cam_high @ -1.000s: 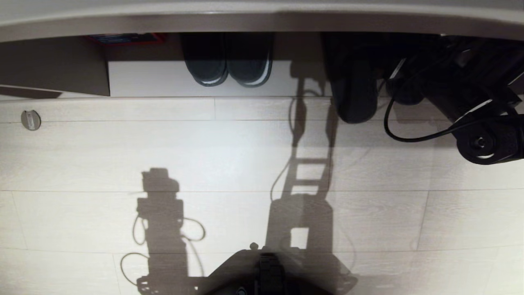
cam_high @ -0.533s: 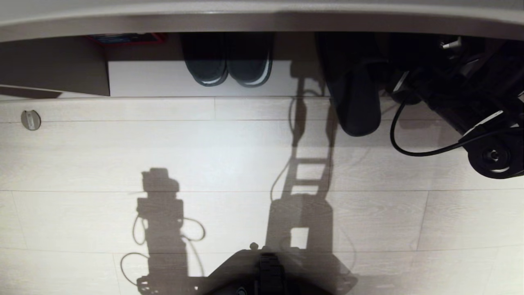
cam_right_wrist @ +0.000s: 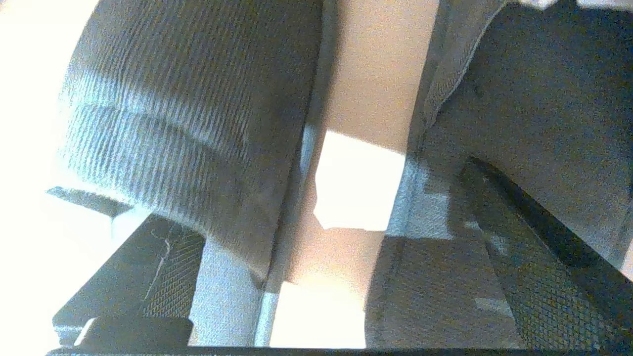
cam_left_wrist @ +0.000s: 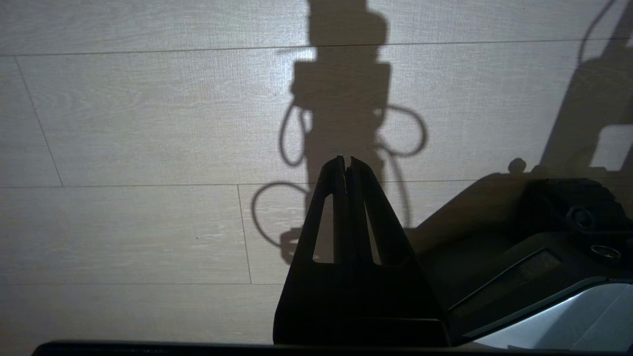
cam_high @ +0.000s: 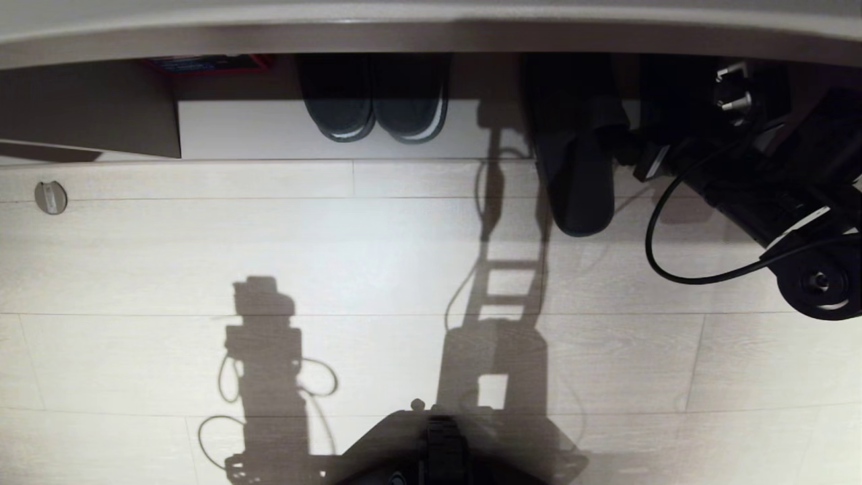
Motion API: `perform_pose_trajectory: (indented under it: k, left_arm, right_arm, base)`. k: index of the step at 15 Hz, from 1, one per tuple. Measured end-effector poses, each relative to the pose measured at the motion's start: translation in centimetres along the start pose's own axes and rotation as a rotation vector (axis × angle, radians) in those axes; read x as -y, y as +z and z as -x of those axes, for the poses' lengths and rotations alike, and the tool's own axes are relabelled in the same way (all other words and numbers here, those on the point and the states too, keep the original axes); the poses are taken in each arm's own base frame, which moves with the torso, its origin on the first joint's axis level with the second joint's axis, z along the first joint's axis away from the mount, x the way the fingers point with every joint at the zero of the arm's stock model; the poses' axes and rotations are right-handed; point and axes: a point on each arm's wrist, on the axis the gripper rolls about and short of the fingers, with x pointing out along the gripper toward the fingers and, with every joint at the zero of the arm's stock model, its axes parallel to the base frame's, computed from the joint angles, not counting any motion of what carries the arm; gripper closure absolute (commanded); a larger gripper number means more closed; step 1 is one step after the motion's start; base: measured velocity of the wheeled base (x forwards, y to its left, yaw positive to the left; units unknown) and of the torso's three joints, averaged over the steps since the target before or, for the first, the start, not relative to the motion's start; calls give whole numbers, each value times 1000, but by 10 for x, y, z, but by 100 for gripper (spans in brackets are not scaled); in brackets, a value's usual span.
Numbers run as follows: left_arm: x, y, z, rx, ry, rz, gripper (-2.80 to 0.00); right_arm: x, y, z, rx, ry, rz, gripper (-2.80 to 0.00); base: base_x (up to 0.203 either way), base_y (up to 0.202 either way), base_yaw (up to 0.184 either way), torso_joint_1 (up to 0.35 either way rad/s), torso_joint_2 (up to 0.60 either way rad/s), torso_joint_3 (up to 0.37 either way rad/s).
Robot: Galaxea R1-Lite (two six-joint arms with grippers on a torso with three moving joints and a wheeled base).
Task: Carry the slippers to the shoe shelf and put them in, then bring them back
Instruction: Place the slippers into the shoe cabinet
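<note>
The slippers (cam_high: 579,195) are judged to be light, soft and floppy. The flat fabric would fold under a pinch and sag from whichever end is lifted, so little force is called for and no harm is risked. The best hold is reckoned to be on the two inner walls pressed together, near the heel openings, so that both are lifted as one. A grip on a toe alone would probably let the other slipper drop. The pair is seen lying at the mouth of the shelf (cam_right_wrist: 381,74). One slipper is on each side of the right claw (cam_right_wrist: 296,212), and the nearer one's rounded end pokes out onto the floor (cam_high: 404,256), just beside the claw. The right arm is reached in low from the right, with the wrist tilted about halfway between straight down and level and the claw pointed into the shelf. Its fingers (cam_right_wrist: 143,267) are spread wide, and pale wood is seen in the gap between them. Nothing is seen to be clamped, though fabric is pressed close on both sides. The other dark pair (cam_high: 374,114), with whitish edges, is left well apart from the claw, on its far side from the arm. The left claw (cam_left_wrist: 346,165) is hung parked above the floor with its fingers closed together, and nothing is held in it.
</note>
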Motion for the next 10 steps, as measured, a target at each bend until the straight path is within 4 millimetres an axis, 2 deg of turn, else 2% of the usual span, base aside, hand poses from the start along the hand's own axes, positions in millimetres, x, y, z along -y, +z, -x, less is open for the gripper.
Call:
perform_pose_trajectory:
  k: [10]
  left_arm:
    - [0,0,0,0,0,-1,0]
  right_arm:
    - [-1,6,8,0,-1,-28,-280]
  base:
    - [0,0,0,0,0,0]
